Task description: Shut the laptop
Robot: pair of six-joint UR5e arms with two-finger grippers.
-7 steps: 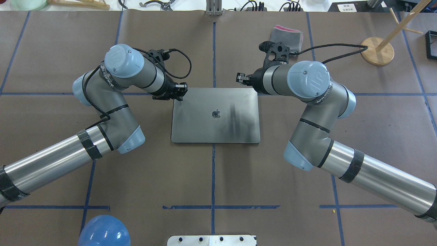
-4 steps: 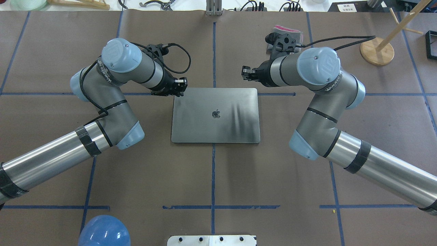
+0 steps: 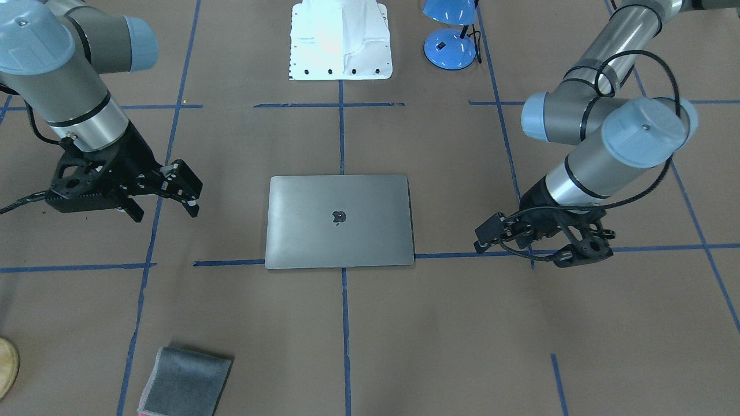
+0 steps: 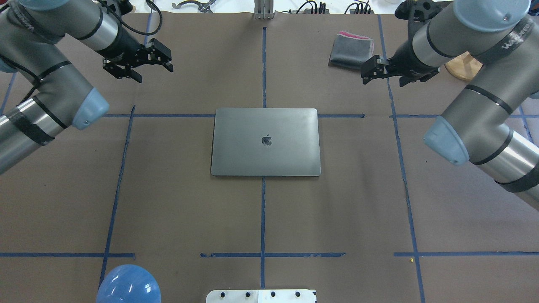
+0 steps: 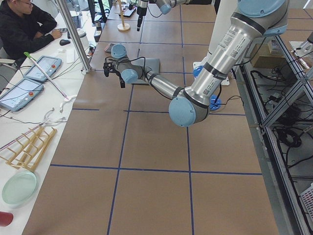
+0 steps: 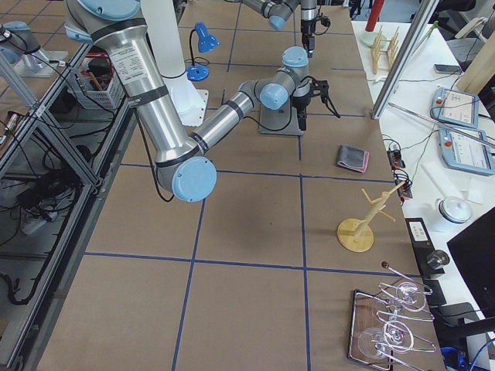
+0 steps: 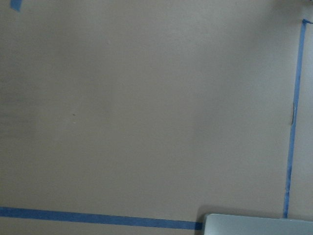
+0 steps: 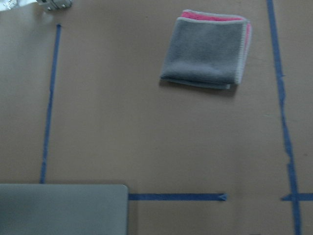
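**Laptop closed flat at table centre**

The laptop [image 4: 265, 141] is lying shut, lid and apple logo upward, in the middle of the paper-covered table [image 4: 189, 210], and is being touched by neither arm. The left gripper [image 4: 152, 73] is being held with fingers spread, well apart from the laptop's far left corner. The right gripper [image 4: 383, 82] is being held likewise spread, high over the table, well apart from the folded grey cloth [image 4: 351, 49].

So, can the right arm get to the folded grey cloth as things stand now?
Probably yes. The right gripper hovers high up and some way off from the grey cloth, with nothing seen between them, and the closed laptop lies off to the side.
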